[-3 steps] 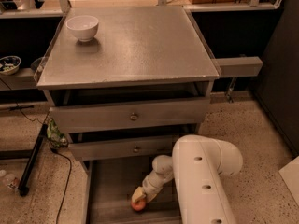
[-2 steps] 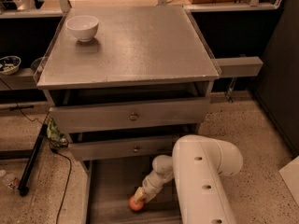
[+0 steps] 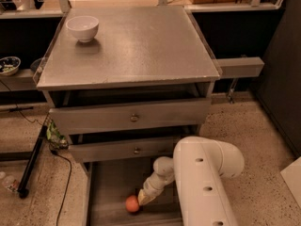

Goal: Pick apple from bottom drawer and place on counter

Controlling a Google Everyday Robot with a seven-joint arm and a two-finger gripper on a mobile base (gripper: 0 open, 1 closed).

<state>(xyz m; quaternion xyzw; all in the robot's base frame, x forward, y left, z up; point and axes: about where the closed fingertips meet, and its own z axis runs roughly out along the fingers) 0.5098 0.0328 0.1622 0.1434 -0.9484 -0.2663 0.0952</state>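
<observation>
The apple [image 3: 132, 204], small and red-orange, lies on the grey floor of the open bottom drawer [image 3: 113, 182] at the lower middle of the camera view. My gripper [image 3: 140, 200] reaches down into the drawer at the end of the white arm [image 3: 204, 182], its tip right beside the apple's right side and touching or nearly touching it. The counter [image 3: 141, 46] is the broad grey metal cabinet top above.
A white bowl [image 3: 83, 28] stands at the counter's back left. Two grey drawers with brass knobs [image 3: 134, 118] stick out above the bottom drawer. A grey side ledge [image 3: 237, 67] juts out to the right. A black pole and cables [image 3: 33, 161] lie on the speckled floor at left.
The apple has shifted slightly left in the drawer. The rest has not moved.
</observation>
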